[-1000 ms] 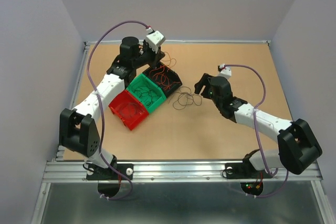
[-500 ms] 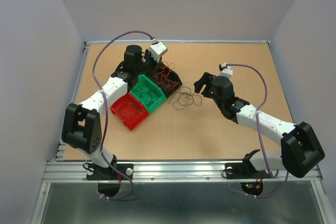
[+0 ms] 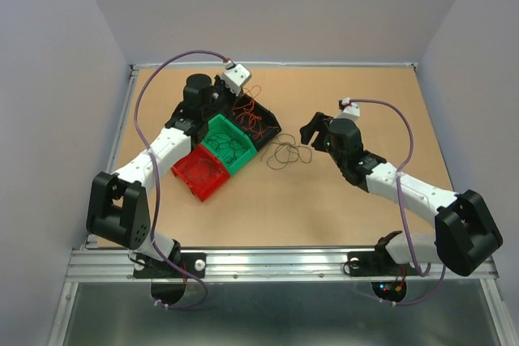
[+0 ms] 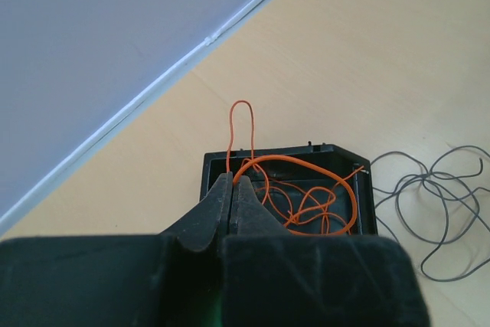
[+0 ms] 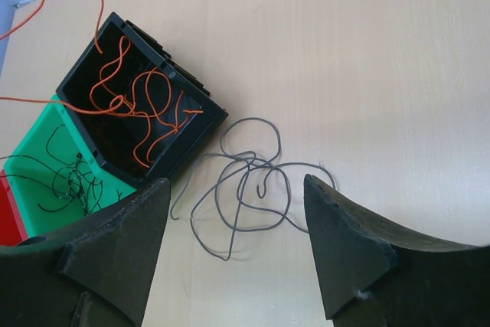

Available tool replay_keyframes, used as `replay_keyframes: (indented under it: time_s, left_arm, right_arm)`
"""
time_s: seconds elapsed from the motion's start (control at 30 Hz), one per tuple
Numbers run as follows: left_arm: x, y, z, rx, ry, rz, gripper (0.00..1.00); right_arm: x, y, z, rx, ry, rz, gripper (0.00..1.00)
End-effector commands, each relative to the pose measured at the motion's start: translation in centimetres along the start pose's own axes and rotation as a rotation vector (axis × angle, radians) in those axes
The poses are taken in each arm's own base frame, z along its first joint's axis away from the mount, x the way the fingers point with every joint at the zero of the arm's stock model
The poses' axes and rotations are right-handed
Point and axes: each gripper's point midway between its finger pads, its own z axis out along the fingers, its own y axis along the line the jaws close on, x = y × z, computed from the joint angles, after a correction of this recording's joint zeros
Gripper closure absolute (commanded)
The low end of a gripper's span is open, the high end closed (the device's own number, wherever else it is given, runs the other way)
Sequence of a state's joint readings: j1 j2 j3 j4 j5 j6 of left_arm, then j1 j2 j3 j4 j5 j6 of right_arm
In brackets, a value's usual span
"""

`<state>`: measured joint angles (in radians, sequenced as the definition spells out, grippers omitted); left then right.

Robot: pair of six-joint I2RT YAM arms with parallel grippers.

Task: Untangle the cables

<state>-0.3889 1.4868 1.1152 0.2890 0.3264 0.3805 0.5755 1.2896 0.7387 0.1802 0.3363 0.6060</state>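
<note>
1. Since half a second ago the left gripper (image 4: 232, 181) has slid slightly toward 9 o'clock. Its jaws are pinched together on an orange cable (image 4: 243, 124) that rises from the black bin (image 4: 210, 165).
2. The right gripper (image 5: 233, 189) has barely moved. It hangs, jaws apart, over the grey cables (image 5: 230, 143), which lie on the table (image 3: 340, 208) at 4 o'clock from the black bin.
3. The dark cables (image 5: 69, 181) lie in the green bin (image 5: 23, 189).

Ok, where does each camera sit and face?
Top external: above, behind the bases, looking down on the tan table; left arm and right arm in view.
Left wrist: looks past the left gripper, shut on a thin orange wire, into the black plastic bin.
Right wrist: looks down through the open right gripper at the grey wire tangle.
Shared: bin, tangle.
</note>
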Motion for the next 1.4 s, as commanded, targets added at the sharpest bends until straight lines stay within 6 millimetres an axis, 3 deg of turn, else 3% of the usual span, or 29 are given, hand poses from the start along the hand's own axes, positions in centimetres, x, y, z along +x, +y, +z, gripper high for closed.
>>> replay_keyframes:
  time_s: [0.0,0.1,0.33,0.57,0.7,0.73,0.83,0.87,0.93,0.97,1.0,1.03,1.07,1.2,1.3,1.37]
  left_arm:
    - [-3.1,1.8,-1.4,-0.077,-0.098,0.044,1.00]
    - [-2.6,1.8,-0.7,-0.071,-0.075,0.041,1.00]
    - [0.7,3.0,1.7,-0.111,0.045,0.011,1.00]
    - [1.4,3.5,1.7,-0.137,0.083,0.031,1.00]
    - [3.3,3.3,2.3,-0.120,0.156,0.031,1.00]
    - [5.5,2.8,2.9,-0.104,0.227,0.019,1.00]
    - [9.6,2.1,5.0,-0.061,0.379,-0.006,1.00]
    - [9.0,2.3,6.0,-0.052,0.385,-0.008,1.00]
    - [11.2,1.5,7.2,-0.014,0.462,-0.020,1.00]
    - [14.7,0.3,7.6,0.025,0.565,-0.038,1.00]
    - [14.4,0.4,8.6,0.027,0.570,-0.029,1.00]
    - [16.9,-0.4,9.2,0.046,0.629,-0.034,1.00]
    - [17.9,-0.4,9.1,0.040,0.671,-0.036,1.00]
    - [18.2,-0.4,9.4,0.038,0.683,-0.039,1.00]
    - [16.3,-0.3,8.7,0.035,0.625,-0.037,1.00]
    - [13.7,0.5,8.4,0.002,0.552,-0.027,1.00]
  right_arm:
    - [-1.3,0.6,-0.4,-0.031,-0.050,0.011,0.24]
    - [-1.2,0.7,-0.4,-0.033,-0.048,0.011,0.24]
    - [-1.5,0.7,-0.7,-0.037,-0.056,0.014,0.24]
    - [-1.8,0.8,-1.0,-0.047,-0.064,0.017,0.24]
    - [-1.8,0.9,-1.1,-0.053,-0.063,0.018,0.24]
    - [-1.8,1.0,-1.1,-0.053,-0.063,0.018,0.24]
    - [-1.6,1.0,-0.9,-0.053,-0.054,0.015,0.24]
    - [-1.5,1.0,-0.9,-0.053,-0.052,0.014,0.24]
    - [-1.5,1.0,-0.8,-0.054,-0.050,0.015,0.24]
    - [-1.5,1.0,-0.7,-0.051,-0.050,0.013,0.24]
    - [-1.4,1.0,-0.6,-0.051,-0.047,0.012,0.24]
    - [-1.3,1.0,-0.6,-0.050,-0.045,0.010,0.24]
    - [-1.3,1.1,-0.6,-0.053,-0.044,0.010,0.24]
    - [-1.2,1.0,-0.5,-0.053,-0.040,0.008,0.24]
    - [-1.1,1.1,-0.5,-0.056,-0.038,0.006,0.24]
    - [-1.1,1.1,-0.5,-0.056,-0.036,0.005,0.24]
